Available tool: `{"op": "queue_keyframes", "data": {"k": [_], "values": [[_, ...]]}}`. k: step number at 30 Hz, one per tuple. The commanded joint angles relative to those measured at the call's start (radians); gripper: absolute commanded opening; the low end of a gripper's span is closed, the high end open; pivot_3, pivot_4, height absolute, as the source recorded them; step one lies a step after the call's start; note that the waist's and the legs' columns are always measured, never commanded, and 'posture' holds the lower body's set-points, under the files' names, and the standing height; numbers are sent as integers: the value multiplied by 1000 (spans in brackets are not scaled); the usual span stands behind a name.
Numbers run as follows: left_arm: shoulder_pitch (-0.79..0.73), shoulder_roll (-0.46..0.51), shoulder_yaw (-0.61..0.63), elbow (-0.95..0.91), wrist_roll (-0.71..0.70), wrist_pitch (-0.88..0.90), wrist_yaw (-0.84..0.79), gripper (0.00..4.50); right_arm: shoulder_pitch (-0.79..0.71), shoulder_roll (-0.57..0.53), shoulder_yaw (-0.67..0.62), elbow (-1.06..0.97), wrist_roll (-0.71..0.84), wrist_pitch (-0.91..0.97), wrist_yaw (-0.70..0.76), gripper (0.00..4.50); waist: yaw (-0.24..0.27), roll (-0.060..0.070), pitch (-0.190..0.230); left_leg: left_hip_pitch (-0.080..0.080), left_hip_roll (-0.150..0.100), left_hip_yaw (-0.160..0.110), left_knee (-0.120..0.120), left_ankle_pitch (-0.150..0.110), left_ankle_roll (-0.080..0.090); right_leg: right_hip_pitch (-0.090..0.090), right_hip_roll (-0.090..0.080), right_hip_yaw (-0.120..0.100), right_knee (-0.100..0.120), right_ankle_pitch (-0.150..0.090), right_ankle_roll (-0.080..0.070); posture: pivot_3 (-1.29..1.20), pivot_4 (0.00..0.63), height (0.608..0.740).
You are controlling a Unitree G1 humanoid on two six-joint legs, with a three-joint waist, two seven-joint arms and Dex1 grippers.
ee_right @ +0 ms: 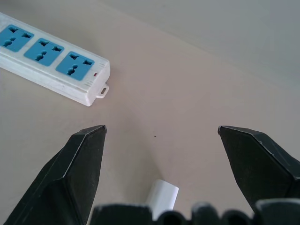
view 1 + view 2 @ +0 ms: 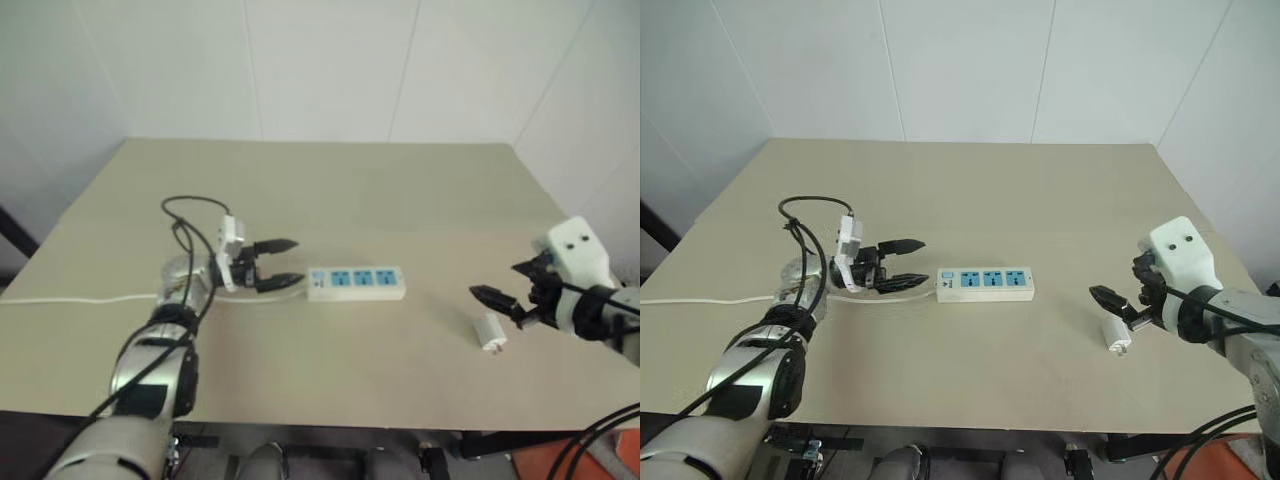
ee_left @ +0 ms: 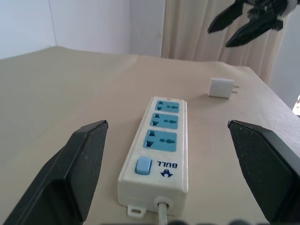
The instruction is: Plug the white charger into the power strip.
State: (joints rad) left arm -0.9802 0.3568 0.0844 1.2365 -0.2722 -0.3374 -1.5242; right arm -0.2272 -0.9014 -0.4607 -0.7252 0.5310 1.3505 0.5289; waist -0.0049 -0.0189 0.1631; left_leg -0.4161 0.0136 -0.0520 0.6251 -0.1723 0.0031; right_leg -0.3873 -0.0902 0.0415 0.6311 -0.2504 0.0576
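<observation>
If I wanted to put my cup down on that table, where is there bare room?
The far half of the table, behind the power strip, is bare. So is the near strip between the left arm and the white charger. It is crowded at the strip's cord end, by the left gripper, and around the charger under the right gripper.

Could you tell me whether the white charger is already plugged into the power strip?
No, the white charger lies on the table, apart from the power strip.
</observation>
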Motion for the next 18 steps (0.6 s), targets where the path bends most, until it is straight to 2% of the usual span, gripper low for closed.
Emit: {"op": "queue_keyframes", "data": {"k": [1, 11, 18], "values": [[-33, -13, -5, 47, 65, -52, 63, 4451, 7, 8, -61, -70, 11, 30, -20, 4500, 0, 0, 0, 0, 0, 0, 0, 0, 0, 0, 0, 0, 0, 0, 0, 0, 150, 740], [-50, -51, -50, 104, 250, -50, 289, 4451, -6, 40, -102, -168, 51, 149, -29, 4500, -5, 0, 0, 0, 0, 0, 0, 0, 0, 0, 0, 0, 0, 0, 0, 0, 150, 740], [-50, -79, -41, 114, 290, -10, 296, 4451, -4, 54, -97, -219, 64, 204, -39, 4500, -6, 0, 0, 0, 0, 0, -1, 0, 0, 0, 0, 0, 0, 0, 0, 0, 150, 740]]}}
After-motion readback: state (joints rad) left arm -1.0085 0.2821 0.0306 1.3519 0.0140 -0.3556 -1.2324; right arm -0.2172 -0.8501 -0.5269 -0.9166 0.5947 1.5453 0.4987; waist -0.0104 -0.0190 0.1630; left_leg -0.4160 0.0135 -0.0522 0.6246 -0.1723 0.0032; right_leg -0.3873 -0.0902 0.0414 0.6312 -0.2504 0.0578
